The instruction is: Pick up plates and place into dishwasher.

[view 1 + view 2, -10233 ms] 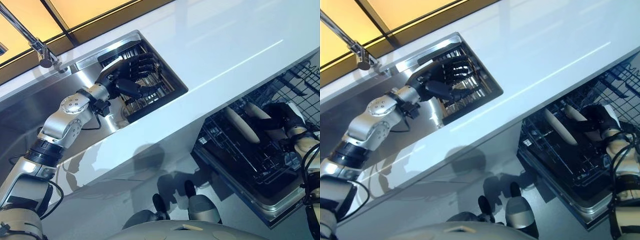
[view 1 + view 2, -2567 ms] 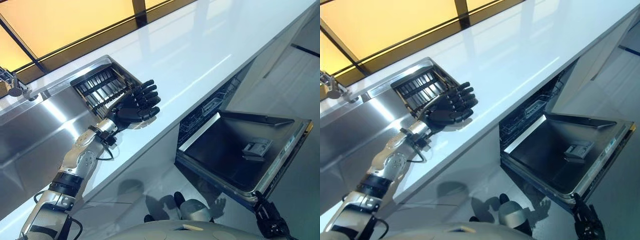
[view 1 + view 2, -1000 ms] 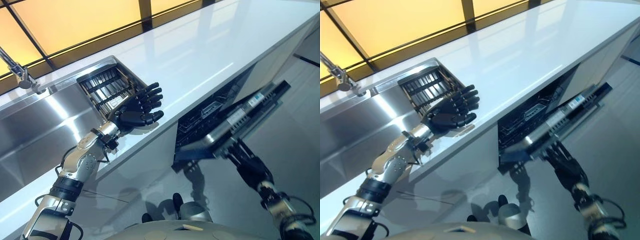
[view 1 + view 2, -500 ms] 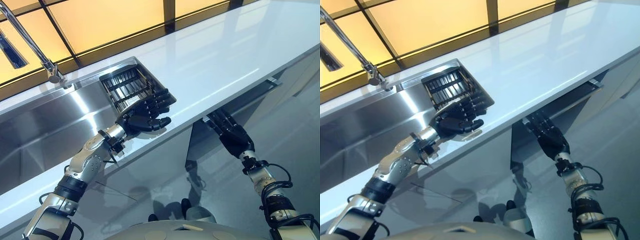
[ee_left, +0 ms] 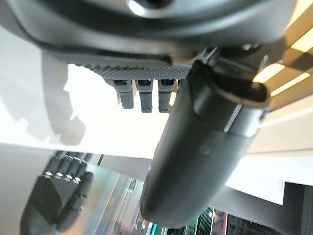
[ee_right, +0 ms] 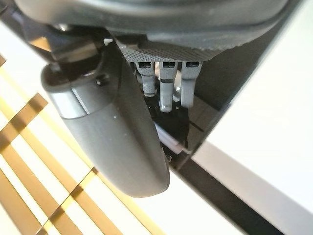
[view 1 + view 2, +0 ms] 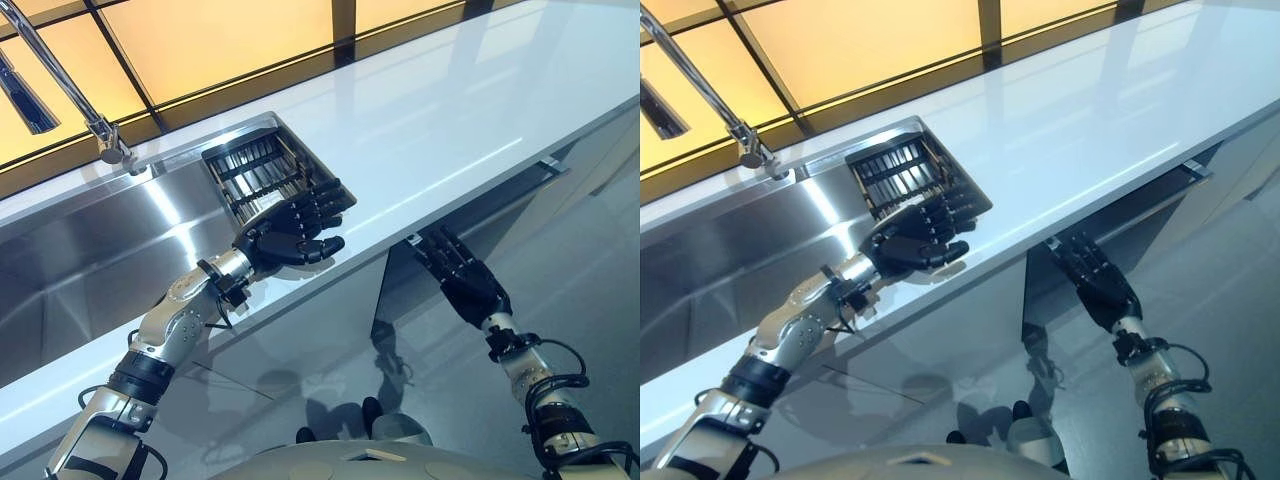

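The left hand (image 7: 290, 235) hovers over the front edge of the white counter (image 7: 450, 110), just beside the right end of the steel sink (image 7: 90, 250). Its fingers are straight and slightly spread, and the thumb sticks out toward the counter's front edge; it holds nothing. Behind it, a dark slatted rack (image 7: 265, 175) sits in the sink's right end, and the tap (image 7: 60, 90) rises at the sink's back edge.

The right hand (image 7: 460, 275) is below the counter's front edge, at the dishwasher (image 7: 1120, 215). Its fingers are straight and close together, with the tips up near the top of the dishwasher door, which stands almost closed under the counter with a dark gap along its top. Whether the fingertips touch the door is unclear. The hand holds nothing.

Plates are not visible on the counter, in the sink or in either hand; the dishwasher's inside is hidden behind its door.
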`<state>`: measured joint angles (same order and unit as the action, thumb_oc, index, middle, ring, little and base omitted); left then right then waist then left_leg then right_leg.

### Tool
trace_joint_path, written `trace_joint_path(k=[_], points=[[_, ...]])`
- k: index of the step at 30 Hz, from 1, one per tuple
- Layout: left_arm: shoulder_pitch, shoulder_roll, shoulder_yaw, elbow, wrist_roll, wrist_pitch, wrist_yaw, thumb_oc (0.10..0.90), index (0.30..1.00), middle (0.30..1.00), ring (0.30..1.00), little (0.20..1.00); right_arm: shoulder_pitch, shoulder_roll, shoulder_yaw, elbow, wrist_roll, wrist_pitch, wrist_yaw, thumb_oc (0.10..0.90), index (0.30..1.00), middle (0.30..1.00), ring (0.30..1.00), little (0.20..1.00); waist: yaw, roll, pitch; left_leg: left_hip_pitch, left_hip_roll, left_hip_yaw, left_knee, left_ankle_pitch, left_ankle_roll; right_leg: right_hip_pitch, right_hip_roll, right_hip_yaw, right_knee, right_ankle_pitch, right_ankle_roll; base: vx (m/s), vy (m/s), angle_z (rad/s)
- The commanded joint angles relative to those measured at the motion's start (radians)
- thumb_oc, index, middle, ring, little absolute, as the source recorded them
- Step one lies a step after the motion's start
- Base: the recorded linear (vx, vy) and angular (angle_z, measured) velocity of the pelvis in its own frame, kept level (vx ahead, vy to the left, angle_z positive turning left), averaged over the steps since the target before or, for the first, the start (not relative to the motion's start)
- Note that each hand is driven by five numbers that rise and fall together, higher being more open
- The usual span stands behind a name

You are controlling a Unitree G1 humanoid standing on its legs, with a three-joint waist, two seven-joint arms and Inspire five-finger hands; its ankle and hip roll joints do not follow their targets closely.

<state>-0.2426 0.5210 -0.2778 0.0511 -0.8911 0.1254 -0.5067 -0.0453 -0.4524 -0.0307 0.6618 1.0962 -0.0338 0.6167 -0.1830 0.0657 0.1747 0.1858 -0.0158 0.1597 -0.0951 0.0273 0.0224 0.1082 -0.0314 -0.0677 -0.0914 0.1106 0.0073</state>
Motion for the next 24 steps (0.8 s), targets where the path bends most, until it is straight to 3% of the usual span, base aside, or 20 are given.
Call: trace_joint_path(k=[1,5,7,10,17,21,24], points=[[-0.058,-0.013,0.042,-0.161,-0.081,-0.032,-0.084,0.8,0.9,0.9,0.9,0.9,-0.058,0.03,-0.034,0.007,-0.013,-0.053,0.027,0.8,0.9,0.9,0.9,0.9,0.014,-0.008,-0.031,0.018,0.013,0.076,0.059,-0.116,0.005,-0.007,0.011,0.042,0.056,-0.094,0.092,0.0,0.0,0.0],[-0.041,-0.005,0.039,-0.265,-0.087,-0.003,-0.121,0.8,0.9,0.9,0.9,0.9,0.038,0.105,-0.051,0.057,-0.003,-0.141,-0.061,0.8,0.9,0.9,0.9,0.9,0.003,-0.009,-0.026,0.021,0.009,0.062,0.044,-0.107,0.006,-0.009,0.014,0.041,0.054,-0.088,0.093,0.0,-0.012,0.03],[-0.04,-0.006,0.048,-0.311,-0.098,0.021,-0.136,0.8,0.9,0.9,0.9,0.9,0.072,0.152,-0.091,0.119,-0.015,-0.218,-0.131,0.8,0.9,0.9,0.9,0.9,0.002,-0.007,-0.027,0.023,0.006,0.052,0.035,-0.105,0.008,-0.006,0.018,0.04,0.053,-0.091,0.092,-0.01,-0.036,0.1],[-0.051,0.006,0.036,-0.355,-0.086,0.049,-0.157,0.8,0.9,0.9,0.9,0.9,0.088,0.189,-0.115,0.144,-0.028,-0.249,-0.236,0.8,0.9,0.9,0.9,0.9,0.005,0.0,-0.028,0.023,0.0,0.027,0.019,-0.097,0.011,-0.001,0.022,0.031,0.048,-0.09,0.087,-0.03,-0.049,0.07],[-0.118,0.04,-0.021,-0.393,-0.143,0.158,-0.194,0.8,0.9,0.9,0.9,0.9,0.043,0.197,-0.115,0.287,-0.027,-0.23,-0.345,0.8,0.9,0.9,0.9,0.9,0.033,0.023,-0.048,0.012,-0.008,-0.019,0.015,-0.094,0.01,0.008,0.026,0.004,0.048,-0.102,0.068,-0.03,-0.046,0.19],[-0.13,0.039,-0.048,-0.405,-0.183,0.158,-0.153,0.8,0.9,0.9,0.9,0.9,0.018,0.192,-0.091,0.331,-0.027,-0.211,-0.367,0.8,0.9,0.9,0.9,0.9,0.05,0.031,-0.056,0.008,-0.011,-0.037,0.021,-0.093,0.007,0.013,0.027,-0.006,0.052,-0.11,0.059,-0.01,-0.046,0.31],[-0.118,0.019,-0.035,-0.404,-0.22,0.11,-0.116,0.8,0.9,0.9,0.9,0.9,0.012,0.194,-0.074,0.35,-0.042,-0.198,-0.374,0.8,0.9,0.9,0.9,0.9,0.067,0.031,-0.061,0.001,-0.013,-0.055,0.03,-0.093,0.004,0.017,0.026,-0.018,0.055,-0.118,0.053,-0.02,-0.055,0.18]])
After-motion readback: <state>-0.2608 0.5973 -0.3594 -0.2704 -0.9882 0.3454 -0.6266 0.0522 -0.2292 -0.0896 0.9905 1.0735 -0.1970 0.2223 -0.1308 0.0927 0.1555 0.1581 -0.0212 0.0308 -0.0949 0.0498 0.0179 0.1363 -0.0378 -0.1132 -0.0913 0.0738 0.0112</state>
